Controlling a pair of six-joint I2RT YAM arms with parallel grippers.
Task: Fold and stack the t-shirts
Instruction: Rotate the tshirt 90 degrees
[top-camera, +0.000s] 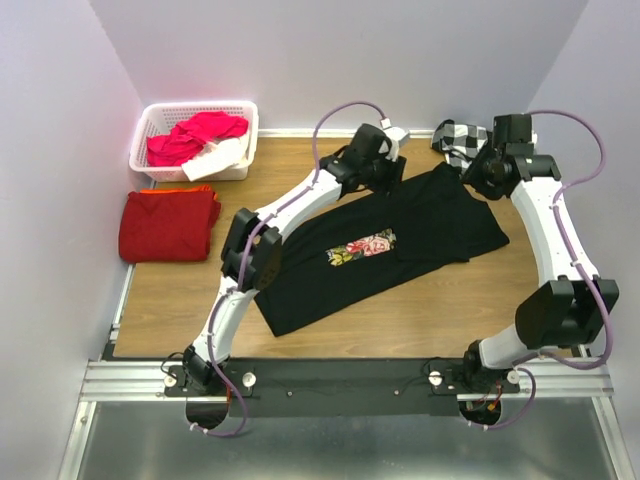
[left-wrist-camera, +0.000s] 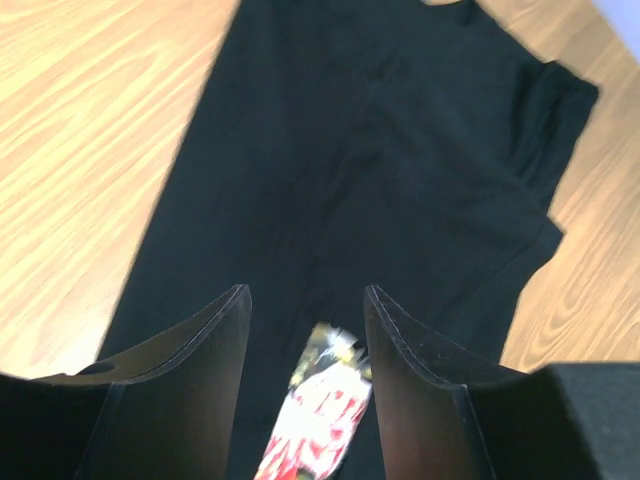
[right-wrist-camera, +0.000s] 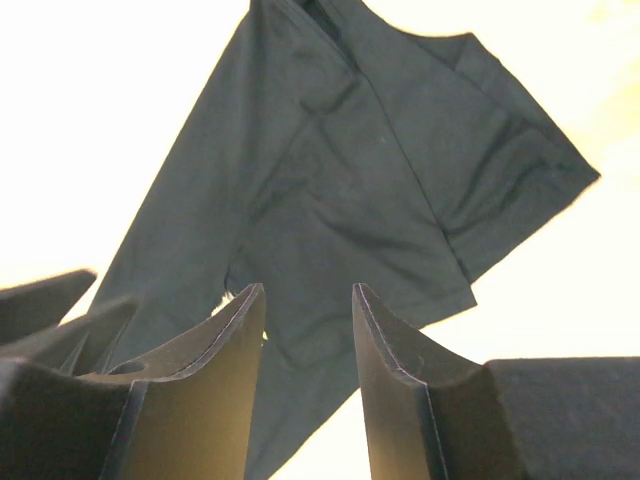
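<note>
The black t-shirt (top-camera: 400, 235) lies spread and partly folded lengthwise on the wooden table, with a strip of its rose print (top-camera: 362, 247) showing. The dark-red t-shirt (top-camera: 167, 225) lies folded at the table's left edge. My left gripper (top-camera: 392, 165) hovers open and empty over the shirt's far edge; its wrist view shows the black cloth (left-wrist-camera: 370, 170) and the print (left-wrist-camera: 322, 405) between the open fingers (left-wrist-camera: 305, 300). My right gripper (top-camera: 472, 165) hovers open and empty over the shirt's far right corner; its wrist view shows the cloth (right-wrist-camera: 340, 200) below the fingers (right-wrist-camera: 308, 295).
A white basket (top-camera: 152, 160) with pink and white clothes stands at the back left. A black-and-white checked cloth (top-camera: 458, 138) lies at the back right. Lilac walls enclose the table on three sides.
</note>
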